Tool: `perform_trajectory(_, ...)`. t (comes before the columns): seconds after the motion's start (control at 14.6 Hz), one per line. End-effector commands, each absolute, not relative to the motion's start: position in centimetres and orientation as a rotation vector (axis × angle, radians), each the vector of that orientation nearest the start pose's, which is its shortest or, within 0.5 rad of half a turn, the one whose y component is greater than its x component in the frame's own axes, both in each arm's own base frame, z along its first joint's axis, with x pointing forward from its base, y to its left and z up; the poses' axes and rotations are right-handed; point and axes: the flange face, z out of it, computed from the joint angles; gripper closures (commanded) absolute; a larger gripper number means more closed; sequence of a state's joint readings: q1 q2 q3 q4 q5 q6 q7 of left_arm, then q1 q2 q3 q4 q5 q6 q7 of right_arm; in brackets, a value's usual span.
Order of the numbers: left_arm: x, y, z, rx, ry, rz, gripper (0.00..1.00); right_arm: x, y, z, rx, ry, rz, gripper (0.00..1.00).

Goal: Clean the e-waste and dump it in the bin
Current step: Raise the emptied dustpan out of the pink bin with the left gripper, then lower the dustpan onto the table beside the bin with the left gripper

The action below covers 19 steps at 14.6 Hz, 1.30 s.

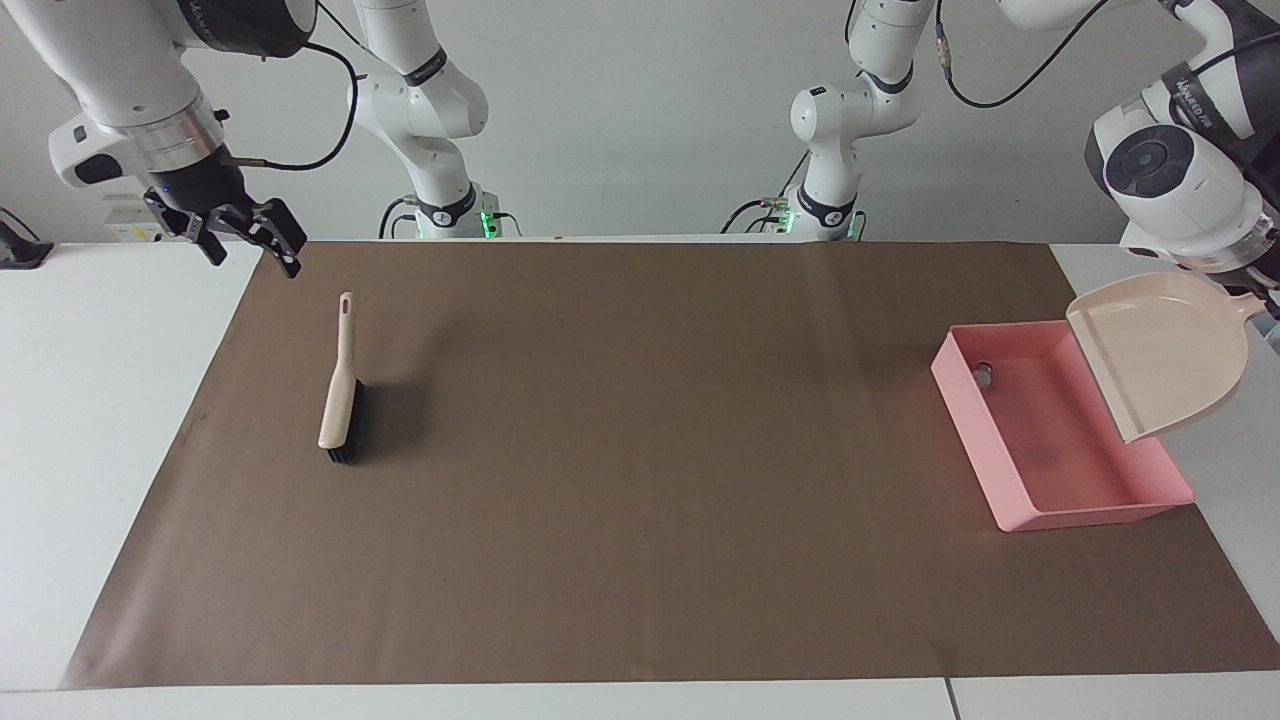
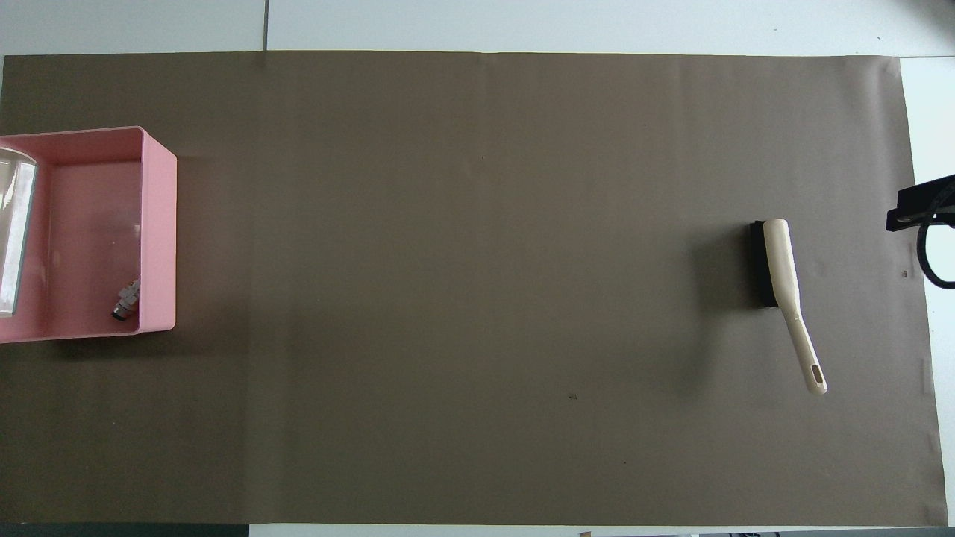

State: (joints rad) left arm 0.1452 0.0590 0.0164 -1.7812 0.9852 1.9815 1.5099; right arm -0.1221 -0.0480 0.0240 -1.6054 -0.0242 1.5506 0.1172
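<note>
Facing view: a brown paper sheet [image 1: 640,460] covers most of the white table [image 1: 100,420], a plain pale wall rising past the arms' bases; the right gripper [image 1: 245,232] hangs with jaws spread and empty above the sheet's corner at the right arm's end, and the brush [image 1: 340,385] lies on the sheet below those jaws, farther from the robots. The left gripper sits at the picture's edge, mostly cut off, clamped on the handle of the beige dustpan [image 1: 1165,350]; the pan tilts in the air, its lip over the pink bin [image 1: 1010,495]. One piece of e-waste [image 1: 983,375] lies inside the bin at its corner nearest the robots.

Overhead view: the same sheet fills the picture, white table at its margins; only the dustpan's lip [image 2: 15,231] shows, over the bin [image 2: 158,224]; the e-waste [image 2: 125,298] rests in the bin's near corner; the right gripper [image 2: 921,209] peeks in beside the brush [image 2: 783,276].
</note>
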Motion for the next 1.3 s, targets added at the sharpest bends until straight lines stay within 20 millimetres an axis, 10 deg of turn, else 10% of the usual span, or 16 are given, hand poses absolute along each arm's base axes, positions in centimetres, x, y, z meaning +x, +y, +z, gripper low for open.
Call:
perform_trajectory(0.0,58.4,12.5,55.1,-1.62,1.856,0.613,0.99,53.4,-4.4,63.1,-3.135,0.343,0.033,0.01)
perform_trajectory(0.41,57.9,4.1,52.6,-1.717,2.115,0.447,0.98,53.4,-4.6,62.9,-3.131,0.345,0.038,0.01)
perform_trajectory(1.23,50.2,-19.1,38.9,-1.81,2.177,0.293,1.0,53.1,-4.9,63.3,-3.129,0.35,0.027,0.01)
